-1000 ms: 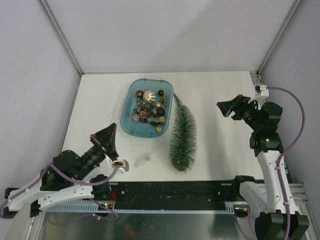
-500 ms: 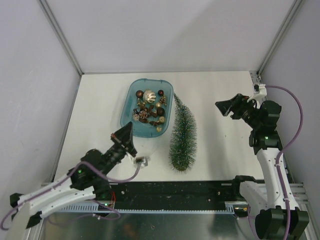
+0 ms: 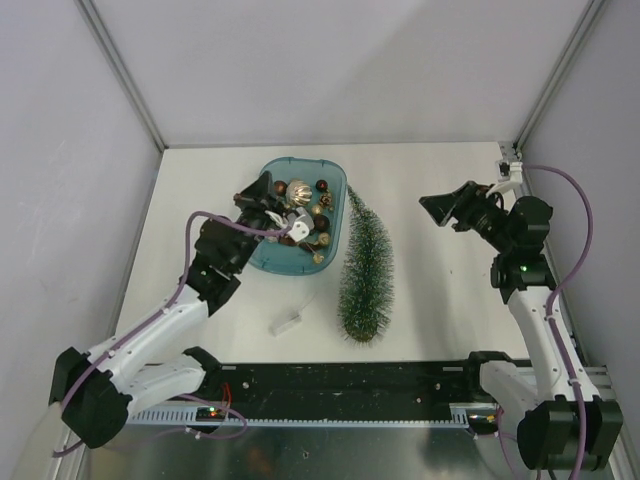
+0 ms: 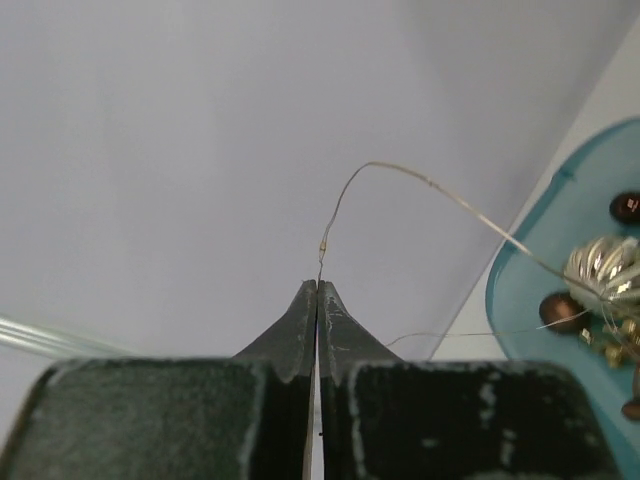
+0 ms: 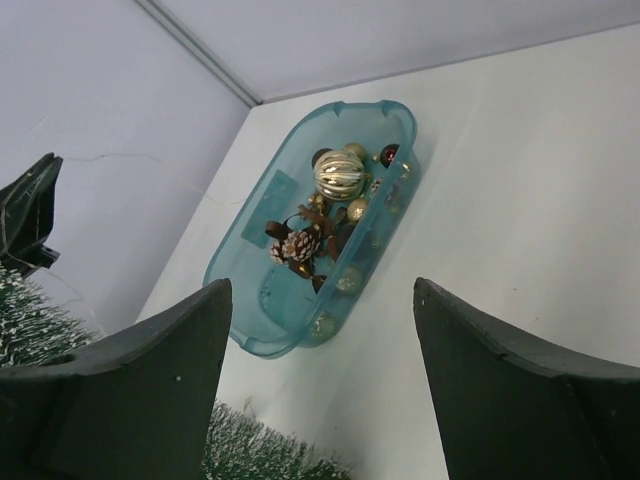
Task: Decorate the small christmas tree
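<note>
the left arm reaches from the near-left corner over the left side of the teal tray (image 3: 292, 269). the left tool (image 3: 262, 186) hangs over the tray's far-left rim. in the left wrist view its jaws are closed flat together. a thin wire (image 4: 400, 172) meets their tips, seemingly pinched there. the wire arcs up and over toward a silver ribbed ball (image 4: 605, 268), with a brown ball (image 4: 557, 310) just beside it.

the tray sits at the far middle of the white tabletop (image 3: 430, 290). it holds a heap of small gold and brown ornaments, with the silver ribbed ball toward the far end. the right wrist view picks out a pinecone (image 5: 300, 245) nearer the middle of the heap.

a small white piece (image 3: 287, 323) lies on the tabletop near the tray's near edge.

the small christmas tree (image 3: 365, 270) stands upright on the tabletop just right of the tray. its tip points up. its round base is down on the tabletop.

well to the right of the tree, the right tool (image 3: 445, 208) hovers above the tabletop. its jaws are spread wide with nothing between them, and it faces the tray.
</note>
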Robot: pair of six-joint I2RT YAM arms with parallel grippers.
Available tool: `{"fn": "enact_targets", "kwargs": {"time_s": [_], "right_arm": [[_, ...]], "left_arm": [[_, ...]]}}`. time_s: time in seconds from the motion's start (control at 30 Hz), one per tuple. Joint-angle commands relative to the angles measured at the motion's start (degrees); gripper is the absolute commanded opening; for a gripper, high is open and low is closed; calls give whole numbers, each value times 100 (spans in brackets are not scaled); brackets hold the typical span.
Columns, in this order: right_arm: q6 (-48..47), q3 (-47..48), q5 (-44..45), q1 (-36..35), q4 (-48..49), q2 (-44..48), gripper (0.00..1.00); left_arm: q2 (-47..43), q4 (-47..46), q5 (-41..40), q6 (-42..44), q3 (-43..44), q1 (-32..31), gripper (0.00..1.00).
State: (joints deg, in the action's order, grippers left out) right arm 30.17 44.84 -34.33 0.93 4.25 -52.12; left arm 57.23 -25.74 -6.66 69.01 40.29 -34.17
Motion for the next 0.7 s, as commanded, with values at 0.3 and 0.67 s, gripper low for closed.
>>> {"fn": "enact_targets", "kwargs": {"time_s": [0.3, 0.67], "right_arm": [[897, -264, -386, -532, 1804, -804, 80], [1730, -353, -460, -852, 2847, -1691, 80]], "left_arm": [[1131, -1089, 299, -1517, 975, -214, 0], [2251, -1045, -941, -2614, 2090, -624, 0]]}}
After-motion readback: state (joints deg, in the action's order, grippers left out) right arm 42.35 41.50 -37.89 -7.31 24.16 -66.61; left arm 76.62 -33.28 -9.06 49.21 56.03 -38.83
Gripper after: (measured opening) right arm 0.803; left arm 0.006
